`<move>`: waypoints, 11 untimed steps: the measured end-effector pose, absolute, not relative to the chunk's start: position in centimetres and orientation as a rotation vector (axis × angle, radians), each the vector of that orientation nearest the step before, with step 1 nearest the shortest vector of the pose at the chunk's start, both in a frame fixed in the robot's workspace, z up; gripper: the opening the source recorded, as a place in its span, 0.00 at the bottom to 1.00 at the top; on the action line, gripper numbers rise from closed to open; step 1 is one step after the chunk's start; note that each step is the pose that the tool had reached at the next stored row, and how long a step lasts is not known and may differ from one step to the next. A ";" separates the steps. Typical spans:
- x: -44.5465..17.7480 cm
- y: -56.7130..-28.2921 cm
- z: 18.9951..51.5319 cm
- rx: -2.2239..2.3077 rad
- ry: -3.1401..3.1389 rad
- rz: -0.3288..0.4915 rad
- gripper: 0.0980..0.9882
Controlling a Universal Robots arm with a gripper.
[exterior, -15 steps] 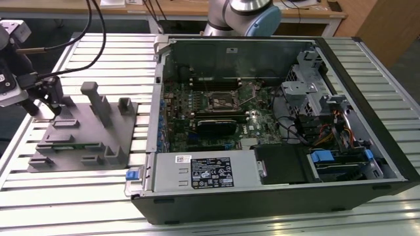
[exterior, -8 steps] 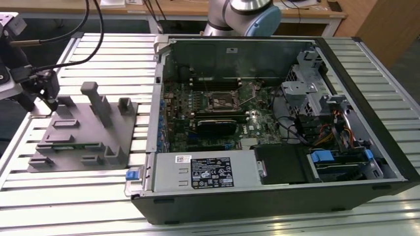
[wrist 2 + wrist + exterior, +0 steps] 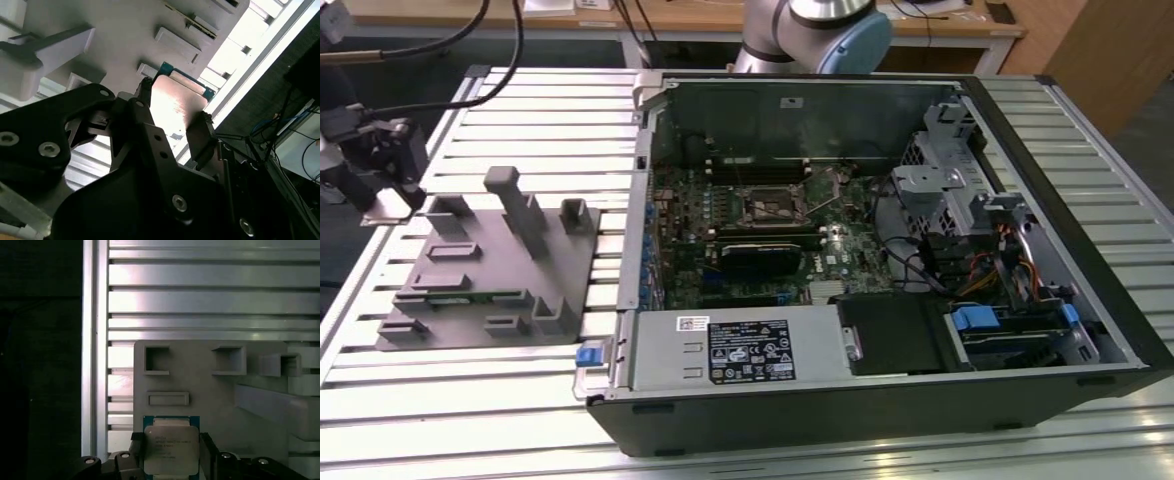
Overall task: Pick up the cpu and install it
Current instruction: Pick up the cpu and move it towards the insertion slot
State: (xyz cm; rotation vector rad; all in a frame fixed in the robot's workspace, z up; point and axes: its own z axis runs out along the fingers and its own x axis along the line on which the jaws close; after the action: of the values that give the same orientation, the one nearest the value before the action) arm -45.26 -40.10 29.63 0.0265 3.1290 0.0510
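The cpu (image 3: 171,447) is a small square chip with a pale silvery top and a thin green rim. It sits between the two black fingers (image 3: 201,134) of my gripper (image 3: 172,120), which press against its opposite edges. In the exterior view the gripper (image 3: 387,198) is at the far left, with the cpu (image 3: 390,207) at the back left corner of the grey fixture tray (image 3: 480,270). The chip hangs in the air, higher than the tray's low surface. The square metal-framed socket (image 3: 767,205) lies on the motherboard inside the open computer case (image 3: 881,400).
The grey tray carries upright posts (image 3: 520,205) and several recesses (image 3: 157,360). The case holds a silver power-supply box (image 3: 734,348), a drive cage (image 3: 947,180) and cables. The table is slatted aluminium (image 3: 454,400); its edge (image 3: 95,340) runs close beside the gripper.
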 end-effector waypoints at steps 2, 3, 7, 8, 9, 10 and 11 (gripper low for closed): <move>-45.3 -40.1 30.5 0.027 3.129 0.051 0.48; -45.3 -40.1 30.9 0.027 3.129 0.051 0.48; -45.3 -40.1 32.7 0.027 3.129 0.051 0.48; -45.3 -40.1 33.2 0.027 3.129 0.051 0.48; -45.3 -40.1 33.6 0.027 3.129 0.051 0.48; -45.3 -40.1 34.1 0.027 3.129 0.051 0.48; -45.3 -40.1 34.5 0.027 3.129 0.051 0.48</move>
State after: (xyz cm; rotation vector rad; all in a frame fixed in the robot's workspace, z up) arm -45.26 -40.10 34.52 0.0266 3.1289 0.0510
